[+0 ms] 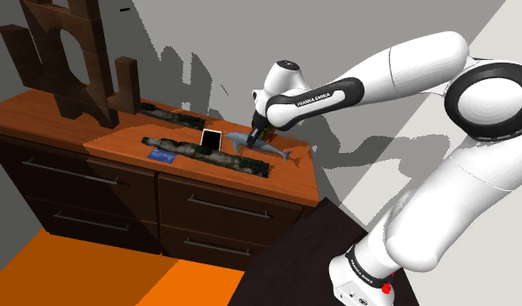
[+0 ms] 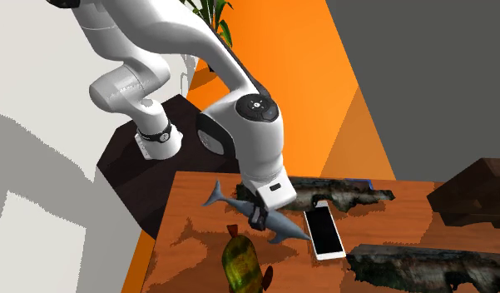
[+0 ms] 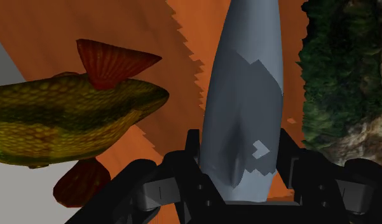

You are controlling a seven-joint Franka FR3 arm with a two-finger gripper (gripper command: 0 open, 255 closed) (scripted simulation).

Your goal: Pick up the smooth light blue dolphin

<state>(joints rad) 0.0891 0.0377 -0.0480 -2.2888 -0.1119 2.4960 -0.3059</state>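
The grey-blue dolphin [image 1: 274, 151] lies on the wooden counter [image 1: 120, 143], just right of centre in the shoulder view, near the counter's right end. The black gripper [image 1: 258, 135] stands over it from above, and in the wrist view the fingers [image 3: 192, 153] pinch the dolphin's body from both sides. A yellow-green fish [image 3: 68, 118] with red fins lies just beside the dolphin. In the second exterior view, a white phone [image 2: 324, 231] lies just right of the dolphin.
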